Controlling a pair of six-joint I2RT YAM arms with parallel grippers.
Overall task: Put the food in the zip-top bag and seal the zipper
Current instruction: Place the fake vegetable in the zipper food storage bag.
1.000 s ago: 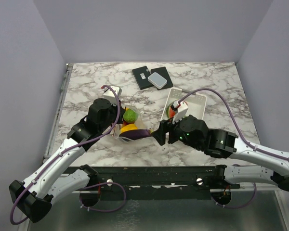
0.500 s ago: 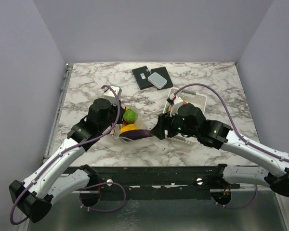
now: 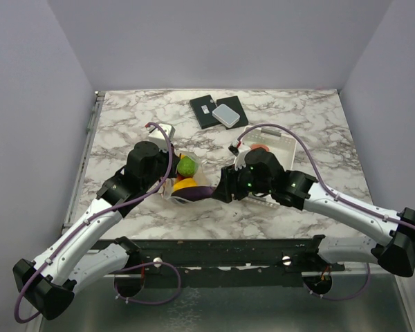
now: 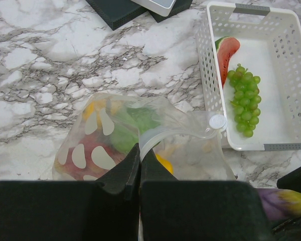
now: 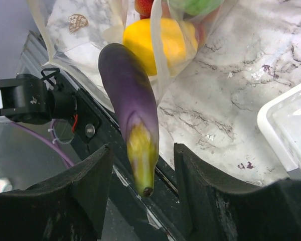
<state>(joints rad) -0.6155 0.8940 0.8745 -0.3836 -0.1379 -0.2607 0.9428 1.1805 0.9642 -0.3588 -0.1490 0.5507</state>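
No legible text, numbers or brands showing in any view. Small brown emblem (image 5: 79, 22) showing by zip-top bag (image 5: 158, 60), too blurred for reading.

Eggplant (image 5: 133, 118) at bag (image 4: 190, 145) mouth, lemon (image 5: 160, 42) inside; basket (image 4: 205, 60) holding grapes (image 4: 245, 103) and watermelon (image 4: 227, 52) rightward

Grey-veined white marble table (image 3: 124, 117) between plain lilac walls (image 3: 221, 41), soft even light.

The bag (image 4: 120, 130) is glossy plastic, basket (image 4: 203, 60) matt plastic, table (image 4: 50, 65) perhaps marble.
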